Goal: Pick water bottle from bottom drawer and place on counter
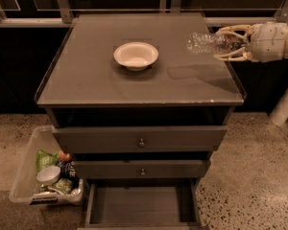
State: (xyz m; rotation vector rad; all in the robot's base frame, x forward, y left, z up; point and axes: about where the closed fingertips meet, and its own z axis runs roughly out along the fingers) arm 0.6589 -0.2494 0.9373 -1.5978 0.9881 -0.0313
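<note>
Bottle out of the drawer, held sideways above the counter.

Camera view: my gripper [222,44] reaches in from the upper right of the frame, fingers closed around the neck end of the water bottle [201,43]. I hold the bottle lying level, base toward the white bowl [136,55] and clear of it, apparently above the counter [134,87] near its right rim, so I judge it ready to set down. At the bottom of the frame the bottom drawer [141,206] stands pulled out, its floor bare.
</note>
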